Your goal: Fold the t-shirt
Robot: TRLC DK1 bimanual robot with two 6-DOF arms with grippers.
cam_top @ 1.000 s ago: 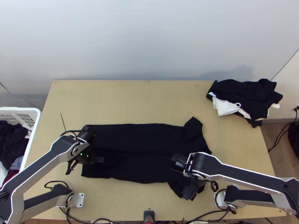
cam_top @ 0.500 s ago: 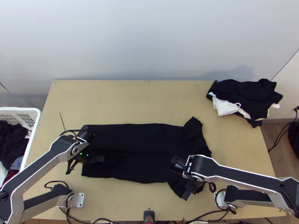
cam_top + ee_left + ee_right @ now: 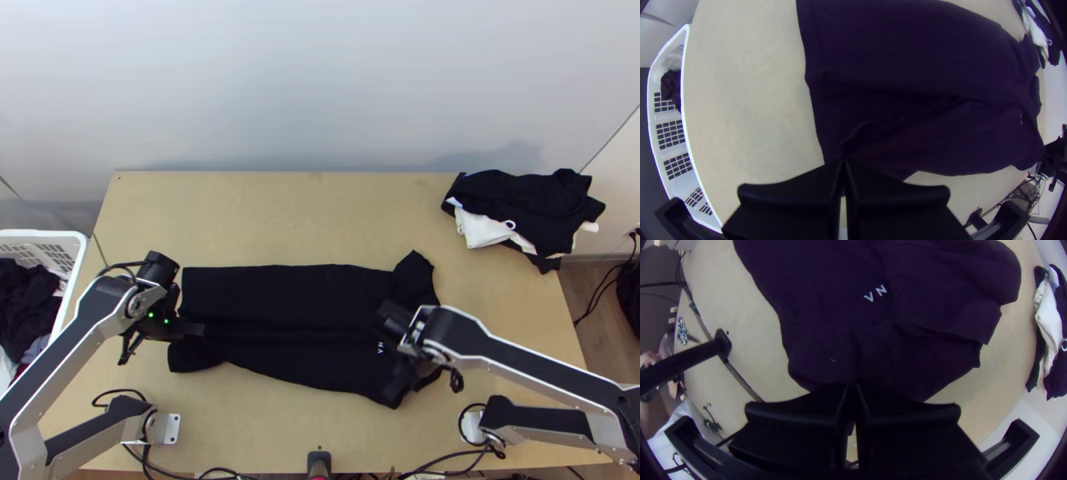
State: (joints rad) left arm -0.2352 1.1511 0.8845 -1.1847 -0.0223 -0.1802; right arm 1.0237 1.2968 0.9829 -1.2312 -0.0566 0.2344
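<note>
The black t-shirt (image 3: 296, 296) lies lengthwise across the table, a long crease running along its middle. At its left end, my left gripper (image 3: 197, 329) is closed on the hem side, and the near left corner hangs or lies past it. In the left wrist view, the left gripper (image 3: 843, 163) pinches a ridge of the dark t-shirt (image 3: 915, 58). Over the near right part of the shirt is my right gripper (image 3: 400, 382). From the right wrist, the right gripper (image 3: 852, 390) has its tips together on the shirt's edge, with small white print on the t-shirt (image 3: 835, 306) beyond.
Clothes in black and white are piled at the table's (image 3: 304, 216) far right corner (image 3: 528, 208). A white basket (image 3: 76, 264) with garments stands off the left edge. Cables run along the near edge. A person's hand (image 3: 650, 359) shows beyond the table.
My left gripper has shifted left, pulling its part of the shirt. My right gripper has moved away from the near edge, drawing the sleeve side inward. White print has come into sight.
</note>
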